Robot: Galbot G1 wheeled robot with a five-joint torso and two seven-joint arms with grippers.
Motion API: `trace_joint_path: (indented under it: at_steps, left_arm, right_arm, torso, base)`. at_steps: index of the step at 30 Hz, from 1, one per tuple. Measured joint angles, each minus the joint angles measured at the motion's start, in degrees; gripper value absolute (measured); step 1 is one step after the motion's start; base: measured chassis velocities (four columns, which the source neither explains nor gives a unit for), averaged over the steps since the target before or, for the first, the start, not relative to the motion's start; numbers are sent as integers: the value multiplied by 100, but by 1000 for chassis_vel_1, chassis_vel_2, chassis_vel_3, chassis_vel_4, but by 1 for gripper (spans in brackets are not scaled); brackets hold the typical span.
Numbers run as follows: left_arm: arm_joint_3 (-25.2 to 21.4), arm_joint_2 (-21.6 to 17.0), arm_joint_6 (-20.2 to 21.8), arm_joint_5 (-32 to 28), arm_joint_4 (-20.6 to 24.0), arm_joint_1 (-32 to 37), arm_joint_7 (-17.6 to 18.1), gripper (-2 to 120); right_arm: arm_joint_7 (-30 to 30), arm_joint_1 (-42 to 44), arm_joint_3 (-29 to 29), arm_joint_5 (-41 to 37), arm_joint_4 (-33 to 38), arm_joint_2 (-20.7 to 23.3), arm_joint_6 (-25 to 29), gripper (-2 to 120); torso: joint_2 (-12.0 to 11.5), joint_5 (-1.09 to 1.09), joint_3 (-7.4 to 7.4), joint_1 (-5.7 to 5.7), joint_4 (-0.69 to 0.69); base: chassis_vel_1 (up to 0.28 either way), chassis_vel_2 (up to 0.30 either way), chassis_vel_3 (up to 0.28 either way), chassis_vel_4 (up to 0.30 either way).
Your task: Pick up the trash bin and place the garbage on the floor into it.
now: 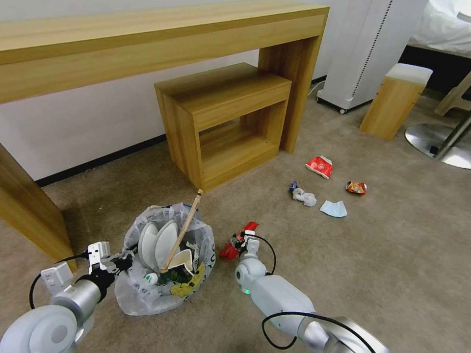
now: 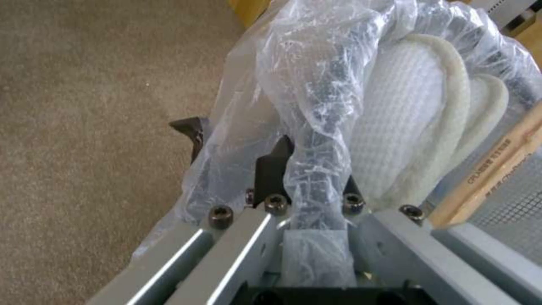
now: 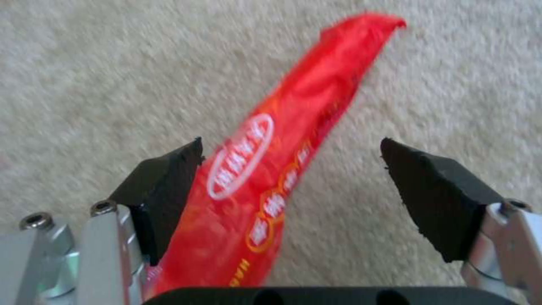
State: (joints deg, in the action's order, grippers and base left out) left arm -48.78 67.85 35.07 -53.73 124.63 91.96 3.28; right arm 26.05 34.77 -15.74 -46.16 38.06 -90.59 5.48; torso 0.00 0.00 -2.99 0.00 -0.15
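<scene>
The trash bin (image 1: 167, 255) is held up off the floor (image 1: 382, 255), its crinkly clear bag holding two white slippers (image 1: 158, 242), a wooden stick (image 1: 182, 231) and other litter. My left gripper (image 1: 117, 264) is shut on the bin's bag-covered rim (image 2: 319, 127); a slipper (image 2: 406, 140) sits just inside. My right gripper (image 1: 244, 240) is low over a red wrapper (image 1: 230, 251), open, with the wrapper (image 3: 271, 169) lying on the carpet between its fingers (image 3: 164, 178) and against one pad. Farther right lie another red wrapper (image 1: 319, 166), an orange wrapper (image 1: 356, 187), a crumpled tissue (image 1: 304, 197) and a blue mask (image 1: 333, 208).
A long wooden desk (image 1: 147, 44) runs along the wall, with a low wooden shelf unit (image 1: 225, 122) under it. A white appliance (image 1: 363, 49), a wooden stool (image 1: 395, 100) and a metal chair base (image 1: 436, 139) stand at the right. Open carpet lies ahead of the right arm.
</scene>
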Motion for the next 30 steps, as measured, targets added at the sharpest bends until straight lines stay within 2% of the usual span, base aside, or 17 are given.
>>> trace_joint_path:
  at_steps: [2, 5, 7, 9, 12, 13, 15, 16, 19, 21, 23, 24, 27, 30]
  left_arm:
    - [9, -5, 0, -2, 9, 7, -1, 0]
    - [27, -4, 0, -9, 42, 15, -4, 0]
    - [30, 4, 0, -11, 83, 33, -4, 0]
    - [30, 7, 0, -11, 94, 41, -4, 0]
    - [32, 17, -3, -12, 133, 56, -13, 0]
    - [32, 17, -3, -12, 133, 56, -13, 0]
    - [43, 30, -10, -11, 135, 58, -23, 0]
    - [43, 30, -10, -11, 135, 58, -23, 0]
    - [80, 59, -38, 7, 96, 35, -57, 0]
    - [85, 63, -43, 8, 86, 31, -60, 0]
    - [112, 78, -54, 20, 47, 9, -79, 0]
    - [112, 78, -54, 20, 47, 9, -79, 0]
    - [118, 87, -74, 21, 11, -12, -96, 0]
    - [118, 82, -80, 21, -9, -27, -99, 0]
  right_arm:
    - [-12, -11, -2, 1, -69, -19, -24, 83]
    - [-23, -64, 5, 30, -247, -101, -70, 76]
    - [-68, -99, -2, 64, -364, -150, -76, 67]
    - [-87, -107, -6, 71, -388, -154, -75, 65]
    - [-176, -123, -12, 128, -471, -161, -72, 51]
    - [-176, -123, -12, 128, -471, -161, -72, 51]
    - [-210, -126, -23, 193, -514, -161, -44, 40]
    - [-210, -126, -23, 193, -514, -161, -44, 40]
    - [-223, -119, -52, 253, -511, -154, -17, 25]
    - [-223, -118, -57, 258, -508, -149, -16, 22]
    - [-276, -105, -90, 276, -488, -94, 9, 11]
    - [-276, -105, -90, 276, -488, -94, 9, 11]
    - [-382, -59, -146, 289, -474, 0, 53, 1]
    - [-465, -16, -190, 288, -424, 80, 109, 0]
  torso:
    - [0, 0, 0, 0, 0]
    - [0, 0, 0, 0, -1]
    - [0, 0, 0, 0, 0]
    - [0, 0, 0, 0, 1]
    - [0, 0, 0, 0, 0]
    - [0, 0, 0, 0, 0]
    - [0, 0, 0, 0, 0]
    - [0, 0, 0, 0, 0]
    - [0, 0, 0, 0, 0]
    - [0, 0, 0, 0, 0]
    - [0, 0, 0, 0, 0]
    - [0, 0, 0, 0, 0]
    - [0, 1, 0, 0, 0]
    - [1, 1, 0, 0, 1]
  base:
    - [0, 0, 0, 0]
    - [0, 0, 0, 0]
    - [0, 0, 0, 0]
    - [0, 0, 0, 0]
    - [0, 0, 0, 0]
    - [0, 0, 0, 0]
    - [0, 0, 0, 0]
    - [0, 0, 0, 0]
    - [0, 0, 0, 0]
    - [0, 0, 0, 0]
    - [0, 0, 0, 0]
    - [0, 0, 0, 0]
    - [0, 0, 0, 0]
    - [0, 0, 0, 0]
